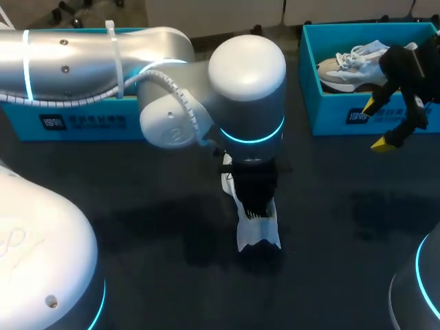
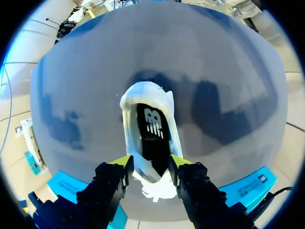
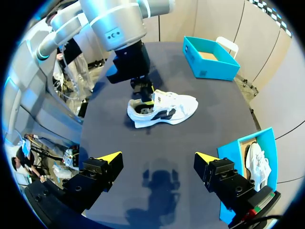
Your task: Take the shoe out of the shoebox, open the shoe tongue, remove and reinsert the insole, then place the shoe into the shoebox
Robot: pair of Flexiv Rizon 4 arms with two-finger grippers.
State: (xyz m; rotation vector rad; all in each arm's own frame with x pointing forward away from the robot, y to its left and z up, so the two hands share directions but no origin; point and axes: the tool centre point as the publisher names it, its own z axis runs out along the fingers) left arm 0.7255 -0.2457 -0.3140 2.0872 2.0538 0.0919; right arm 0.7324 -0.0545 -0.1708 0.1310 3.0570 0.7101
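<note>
Two grippers [image 2: 148,162] [image 3: 157,157], two shoes [image 3: 164,109] [image 3: 259,164], seemingly two shoeboxes [image 3: 209,70] [image 3: 240,145]

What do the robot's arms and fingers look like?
The left arm is silver and rounded, with glowing turquoise rings, a white ribbed cable and white ties. The left gripper and right gripper are black and blocky; their fingers end in bright yellow tips.

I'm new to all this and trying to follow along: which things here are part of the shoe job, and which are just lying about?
In the job: white shoe on the table; left claw gripping it; empty shoebox, probably its home.
Apparently spare: second shoebox holding a second shoe; right claw, open and holding nothing.
</note>
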